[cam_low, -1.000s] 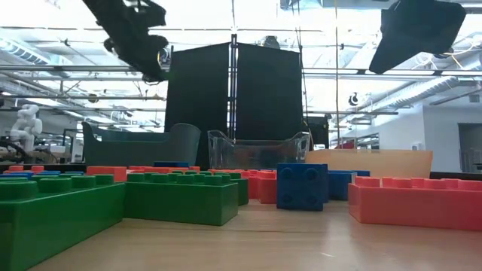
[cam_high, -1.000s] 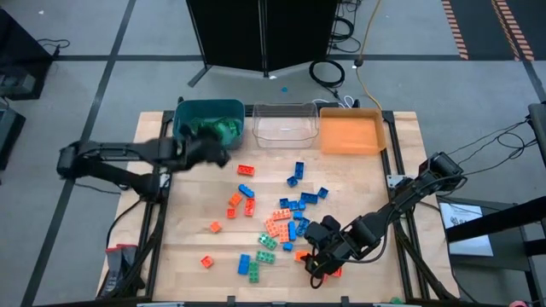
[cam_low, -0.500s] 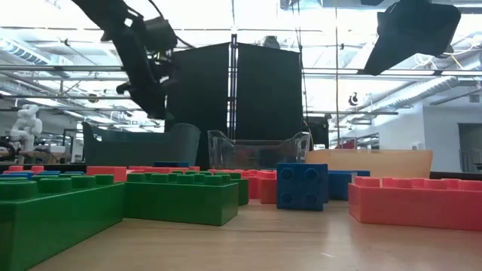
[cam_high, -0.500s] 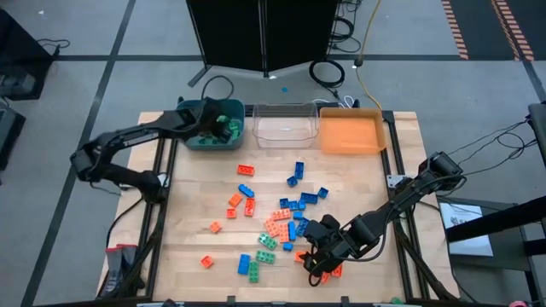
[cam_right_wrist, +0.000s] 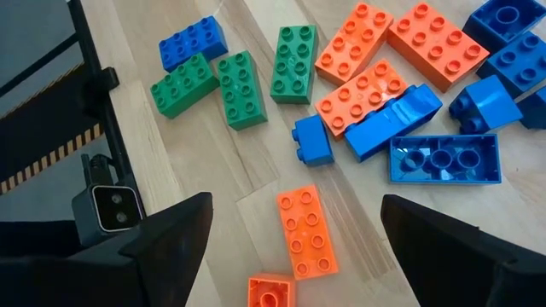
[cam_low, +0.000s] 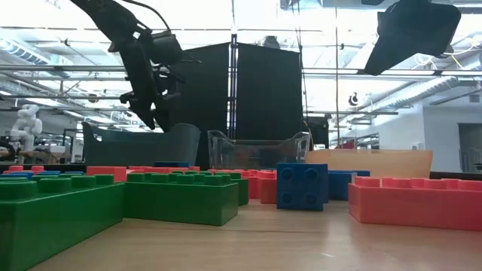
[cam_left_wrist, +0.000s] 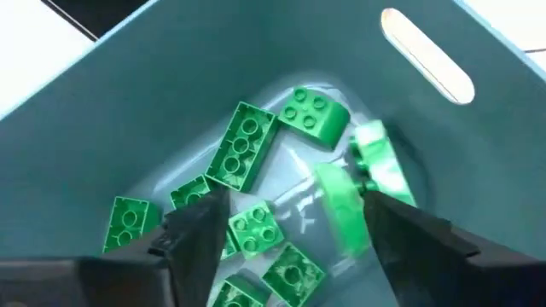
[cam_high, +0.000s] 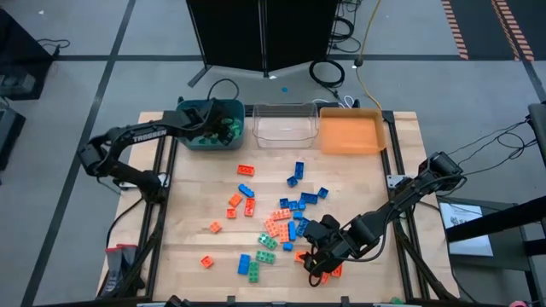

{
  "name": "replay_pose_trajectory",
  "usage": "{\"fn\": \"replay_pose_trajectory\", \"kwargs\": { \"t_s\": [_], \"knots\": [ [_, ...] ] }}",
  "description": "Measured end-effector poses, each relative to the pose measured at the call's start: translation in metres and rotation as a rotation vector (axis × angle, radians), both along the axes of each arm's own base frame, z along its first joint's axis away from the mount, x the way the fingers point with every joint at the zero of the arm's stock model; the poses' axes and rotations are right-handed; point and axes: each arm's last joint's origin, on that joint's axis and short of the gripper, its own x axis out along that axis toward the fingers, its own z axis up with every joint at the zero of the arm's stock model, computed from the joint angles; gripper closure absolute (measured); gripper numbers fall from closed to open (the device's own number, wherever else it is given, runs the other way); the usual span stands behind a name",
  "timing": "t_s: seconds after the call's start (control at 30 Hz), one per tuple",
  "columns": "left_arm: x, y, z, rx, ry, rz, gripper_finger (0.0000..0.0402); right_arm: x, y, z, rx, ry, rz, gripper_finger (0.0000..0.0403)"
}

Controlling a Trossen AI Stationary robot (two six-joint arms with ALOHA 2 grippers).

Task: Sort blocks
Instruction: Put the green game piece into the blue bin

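Teal bin, far-left desk corner: held green blocks | left gripper above, spread, empty | right gripper wide, empty.

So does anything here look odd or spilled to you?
Nothing looks damaged. Loose blocks in three colours lie scattered on the table, which fits unfinished sorting. The teal bin holds only green ones, while the clear bin and orange bin look empty.
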Motion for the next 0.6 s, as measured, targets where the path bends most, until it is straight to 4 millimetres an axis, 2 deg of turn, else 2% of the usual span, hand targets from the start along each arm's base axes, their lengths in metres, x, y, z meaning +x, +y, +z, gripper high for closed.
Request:
{"fn": "replay_pose_trajectory", "kwargs": {
  "t_s": [0.13, 0.27, 0.43, 0.6],
  "knots": [
    [0.001, -0.006, 0.006, -0.102, -0.112, -0.099, 0.0107, 0.000, 0.000, 0.000, -0.006, 0.002, 0.007, 0.0067],
    [0.011, -0.029, 0.027, -0.207, -0.269, -0.315, 0.0106, -0.002, 0.003, 0.000, -0.020, 0.002, 0.035, 0.0067],
    [0.021, -0.085, 0.055, -0.238, -0.390, -0.605, 0.0121, -0.008, 0.006, -0.002, -0.038, 0.027, 0.054, 0.0067],
    [0.031, -0.159, 0.063, -0.261, -0.385, -0.910, 0.0123, -0.014, 0.008, -0.004, -0.056, 0.067, 0.053, 0.0067]
  ]
}}
